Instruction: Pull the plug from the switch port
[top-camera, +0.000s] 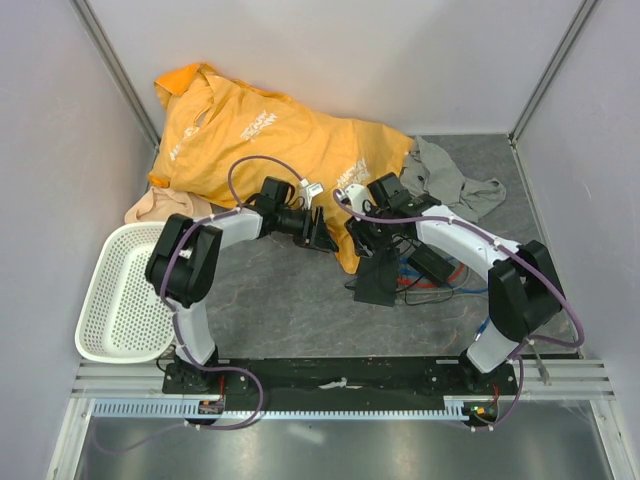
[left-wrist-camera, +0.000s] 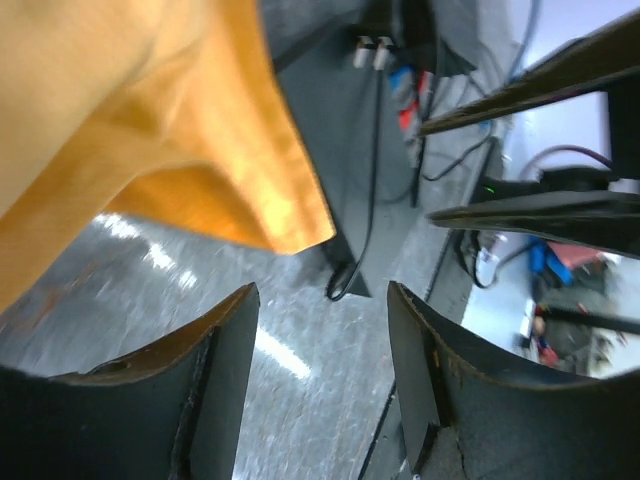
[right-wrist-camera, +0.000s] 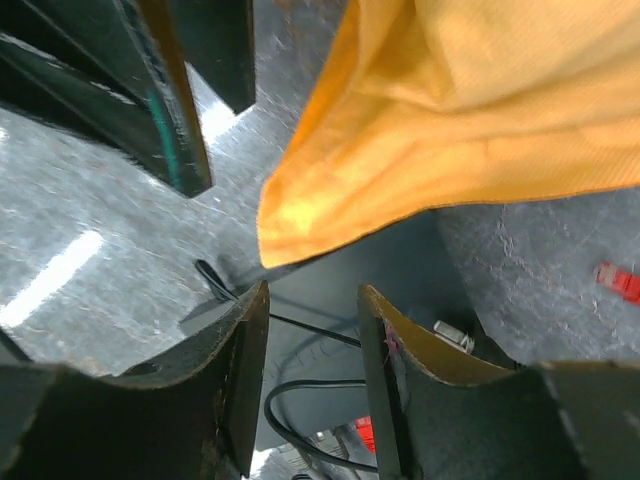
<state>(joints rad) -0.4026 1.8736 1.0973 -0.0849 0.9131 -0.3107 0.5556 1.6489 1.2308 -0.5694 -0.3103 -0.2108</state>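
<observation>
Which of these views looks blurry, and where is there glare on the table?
Top external view: sharp and evenly lit, only soft shadows. Left wrist view: the orange shirt is close and out of focus, with white glare streaks on the table. Right wrist view: another glare streak at left, and the near fingers look soft.

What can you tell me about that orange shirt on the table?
The shirt is orange-yellow, of a soft knit-looking fabric, with white printed lettering in a few spots. It lies crumpled and spread across the far part of the table. One corner hangs toward the middle, where it covers part of a flat black box. A beige cloth touches it on the left and a grey cloth on the right.
</observation>
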